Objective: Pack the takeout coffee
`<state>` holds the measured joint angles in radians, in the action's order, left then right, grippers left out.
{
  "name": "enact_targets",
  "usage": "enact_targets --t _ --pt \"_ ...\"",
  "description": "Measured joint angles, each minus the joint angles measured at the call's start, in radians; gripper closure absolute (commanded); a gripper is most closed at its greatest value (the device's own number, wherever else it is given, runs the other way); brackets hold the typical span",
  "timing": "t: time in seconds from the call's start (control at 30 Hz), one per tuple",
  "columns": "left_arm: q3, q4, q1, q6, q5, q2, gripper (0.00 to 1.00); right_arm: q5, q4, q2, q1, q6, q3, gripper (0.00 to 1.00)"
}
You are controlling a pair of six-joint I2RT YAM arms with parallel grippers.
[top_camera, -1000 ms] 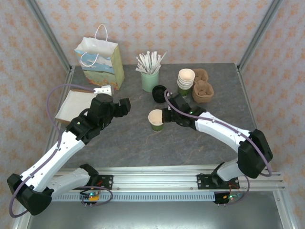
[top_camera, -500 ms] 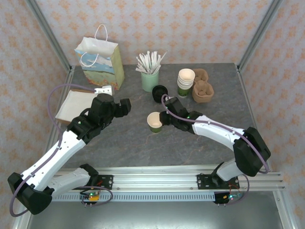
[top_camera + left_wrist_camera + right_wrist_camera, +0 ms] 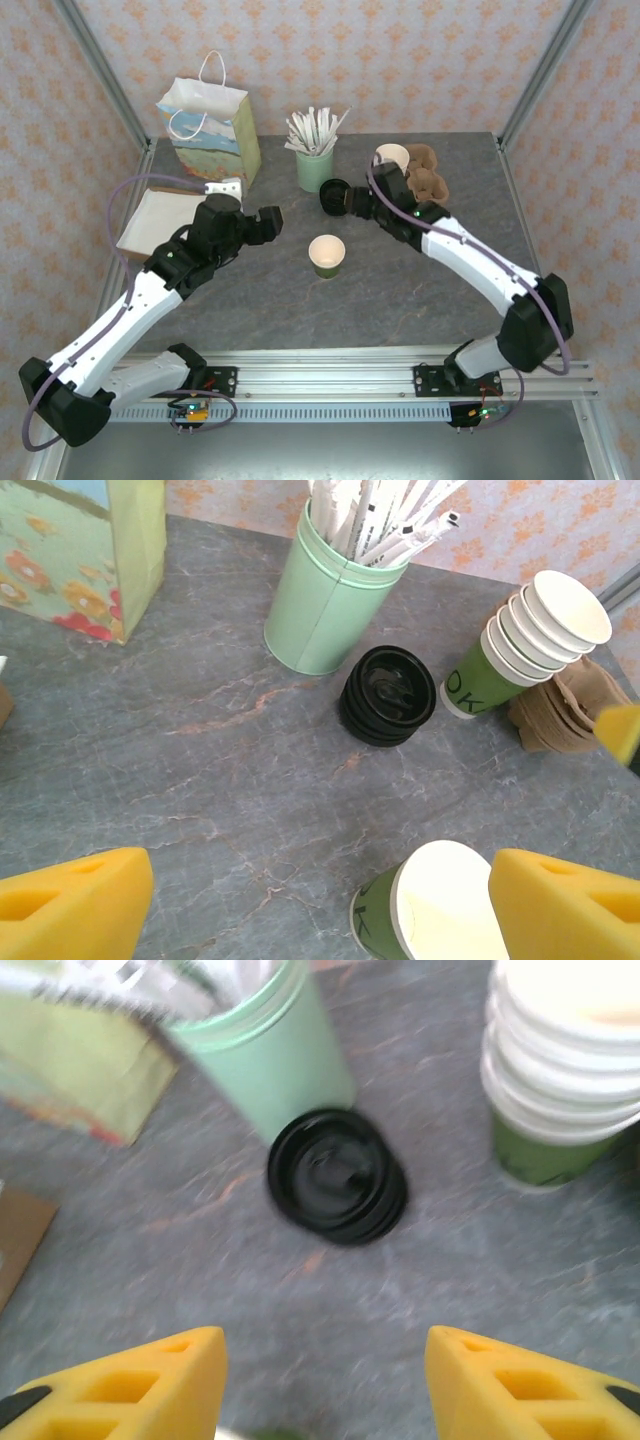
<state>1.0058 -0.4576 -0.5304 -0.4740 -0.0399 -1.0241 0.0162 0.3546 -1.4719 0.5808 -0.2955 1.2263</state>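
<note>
The takeout coffee's small green paper cup (image 3: 327,253) stands upright and lidless mid-table, its cream inside showing; no gripper holds it. In the left wrist view the cup (image 3: 440,905) sits just inside the right finger. My left gripper (image 3: 272,220) (image 3: 315,880) hovers open to the cup's left. A stack of black lids (image 3: 335,197) (image 3: 388,695) (image 3: 337,1175) lies behind the cup. My right gripper (image 3: 354,200) (image 3: 322,1350) is open and empty, just right of the lids and pointing at them.
A pale green mug of white sticks (image 3: 315,165) (image 3: 265,1060) and a stack of lidless green cups (image 3: 391,160) (image 3: 520,630) flank the lids. Brown cup carriers (image 3: 428,185) sit at the back right. A flowered paper bag (image 3: 210,125) stands at the back left, a flat white box (image 3: 155,220) beside it.
My right gripper opened, let go of the lone cup and moved back toward the black lids. The cup stayed in place. The left arm barely moved.
</note>
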Motion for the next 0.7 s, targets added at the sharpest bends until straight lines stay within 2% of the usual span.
enact_targets --t 0.37,0.7 --pt "0.001 0.006 0.0 0.0 0.018 -0.047 0.12 -0.047 0.081 -0.397 -0.04 0.028 0.275 0.47" --pt "0.001 0.01 0.0 0.0 0.025 -0.055 0.12 -0.047 0.13 -0.603 -0.074 0.064 0.481 0.55"
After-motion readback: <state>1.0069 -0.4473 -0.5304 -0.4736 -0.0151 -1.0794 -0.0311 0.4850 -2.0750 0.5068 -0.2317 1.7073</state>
